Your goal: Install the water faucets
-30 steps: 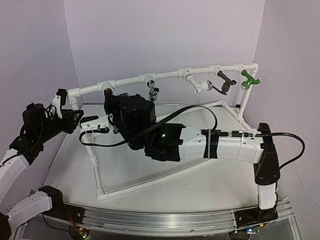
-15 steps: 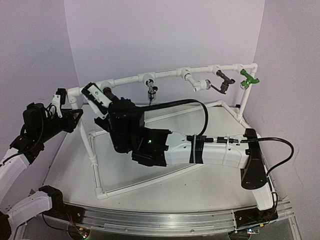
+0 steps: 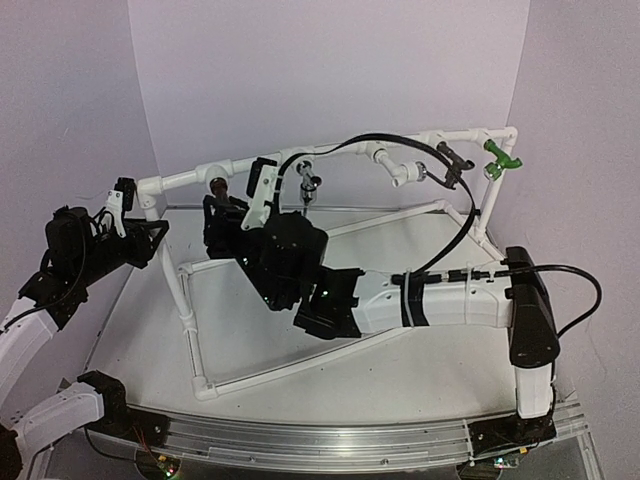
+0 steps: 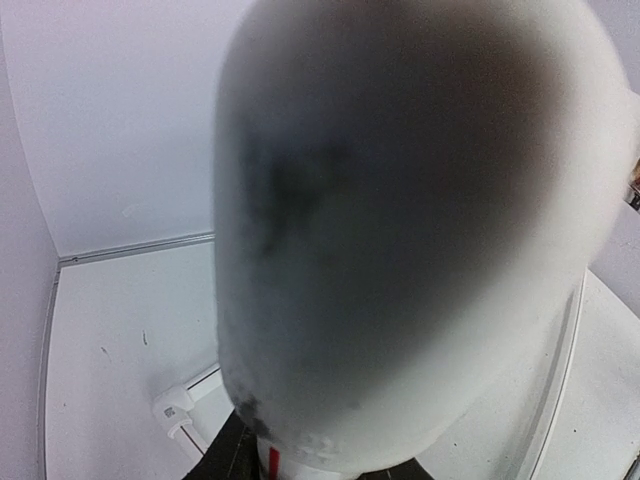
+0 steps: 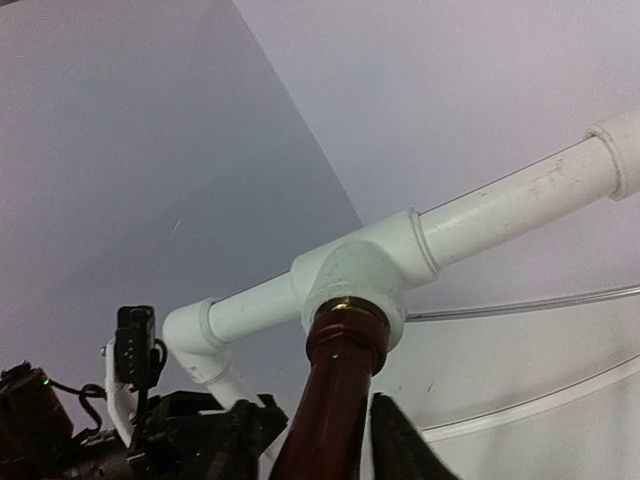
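- Brown faucet (image 5: 340, 365): being held up into the leftmost tee (image 5: 360, 265), brass thread at the socket.
- Right hand (image 5: 315, 408): being clamped around its body.
- Left hand (image 3: 120, 200): being held beside the frame (image 3: 150, 186) corner; grip cannot be told.
- Advised: body being kept square while being turned, so cross-threading is avoided.

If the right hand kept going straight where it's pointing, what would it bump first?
Probably the white plastic tee fitting: the dark reddish-brown faucet held in the right hand already enters it.
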Controlling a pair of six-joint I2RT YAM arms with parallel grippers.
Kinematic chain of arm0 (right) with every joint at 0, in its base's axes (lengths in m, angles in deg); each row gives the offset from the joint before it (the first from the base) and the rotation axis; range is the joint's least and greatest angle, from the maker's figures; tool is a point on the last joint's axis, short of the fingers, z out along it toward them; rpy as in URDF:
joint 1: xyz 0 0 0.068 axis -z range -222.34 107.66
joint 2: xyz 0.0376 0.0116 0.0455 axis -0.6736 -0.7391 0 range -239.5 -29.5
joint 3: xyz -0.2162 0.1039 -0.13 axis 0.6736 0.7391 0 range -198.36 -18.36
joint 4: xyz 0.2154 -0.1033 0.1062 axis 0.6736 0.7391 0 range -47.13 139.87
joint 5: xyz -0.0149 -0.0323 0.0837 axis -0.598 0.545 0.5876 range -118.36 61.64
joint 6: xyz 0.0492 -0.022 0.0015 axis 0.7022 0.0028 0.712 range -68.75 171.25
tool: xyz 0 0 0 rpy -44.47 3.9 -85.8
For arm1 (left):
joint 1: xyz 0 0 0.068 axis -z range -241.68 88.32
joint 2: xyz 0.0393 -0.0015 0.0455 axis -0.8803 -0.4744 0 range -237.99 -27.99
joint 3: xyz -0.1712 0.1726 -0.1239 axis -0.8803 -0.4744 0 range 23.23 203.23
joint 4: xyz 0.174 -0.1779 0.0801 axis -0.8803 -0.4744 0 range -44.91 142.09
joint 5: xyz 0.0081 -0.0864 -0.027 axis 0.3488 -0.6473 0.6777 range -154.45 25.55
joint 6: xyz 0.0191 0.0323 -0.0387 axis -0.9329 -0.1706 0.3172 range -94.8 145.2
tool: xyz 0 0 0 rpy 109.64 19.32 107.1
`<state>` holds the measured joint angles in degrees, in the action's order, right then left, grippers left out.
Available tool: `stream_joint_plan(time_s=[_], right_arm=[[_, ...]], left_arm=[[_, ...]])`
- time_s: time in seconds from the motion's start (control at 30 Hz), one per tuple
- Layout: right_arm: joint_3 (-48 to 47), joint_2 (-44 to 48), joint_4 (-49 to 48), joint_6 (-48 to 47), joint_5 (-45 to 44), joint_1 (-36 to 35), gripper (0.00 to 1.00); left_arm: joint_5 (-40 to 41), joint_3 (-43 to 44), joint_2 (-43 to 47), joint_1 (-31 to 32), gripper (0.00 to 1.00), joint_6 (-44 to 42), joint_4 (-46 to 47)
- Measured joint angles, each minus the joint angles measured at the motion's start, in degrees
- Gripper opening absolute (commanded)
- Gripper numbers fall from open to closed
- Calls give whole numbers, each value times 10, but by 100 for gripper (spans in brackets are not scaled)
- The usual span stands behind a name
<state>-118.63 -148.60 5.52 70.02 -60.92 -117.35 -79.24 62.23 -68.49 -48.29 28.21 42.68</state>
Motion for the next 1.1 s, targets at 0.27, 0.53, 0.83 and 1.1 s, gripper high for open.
stream_joint_plan(time_s=[0.27, 0.53, 0.83, 1.1], right_arm=[[95, 88, 36, -143, 149, 37, 91], [104, 211, 205, -428, 249, 23, 97], [61, 207, 343, -850, 216, -25, 94], [-10, 123, 382, -1099, 132, -14, 90]], left_arm=[[2, 0, 1, -3, 2, 4, -1], [3, 0, 0, -3, 1, 5, 0], [3, 0, 0, -3, 2, 5, 0], [3, 0, 0, -3, 1, 5, 0]])
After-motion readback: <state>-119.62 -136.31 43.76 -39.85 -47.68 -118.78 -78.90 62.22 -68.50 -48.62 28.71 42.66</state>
